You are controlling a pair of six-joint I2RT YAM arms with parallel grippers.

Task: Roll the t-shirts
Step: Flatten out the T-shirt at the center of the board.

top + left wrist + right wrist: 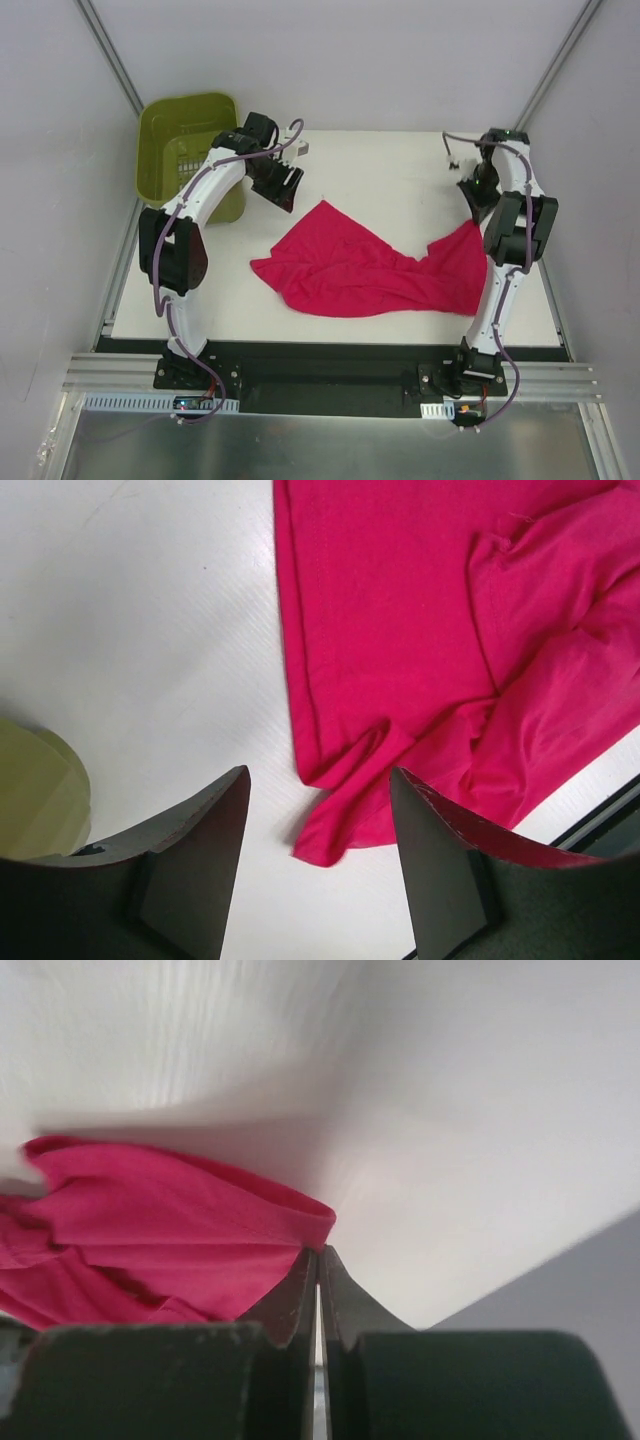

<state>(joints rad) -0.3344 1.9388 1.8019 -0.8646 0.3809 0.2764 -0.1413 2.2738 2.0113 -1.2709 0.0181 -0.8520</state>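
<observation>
On the white flat worktop, centre to right: one plain magenta-red soft fabric t-shirt, no print. Condition: loose and crumpled, in a wide, rough heap with several folds and creases. It is not spread flat and no part is rolled. Its right corner rises off the surface to a point beside the right arm.

Item, right tool: black, two-fingered, fingers together with only a hairline between them. As the wrist view reads, it is clamped on a folded hem of the t-shirt at the very tips. The overhead view agrees, showing that corner lifted under the tool.

Item, left tool: black, two-fingered, fingers apart, holding nothing. It hangs above bare worktop at the far-left side of the t-shirt, near it but not touching. In the wrist view a hem and a small turned-over flap show between its fingers, lower down.

Item, olive-green plastic basket with slotted walls: far-left corner, well apart from the t-shirt, partly hidden by the left arm.

Progress, by judgement: early. One corner is gripped, seemingly to pull the garment out flat. Left to do: spread and smooth it, fold it to a strip if wanted, then roll it end to end. No second t-shirt shows.
</observation>
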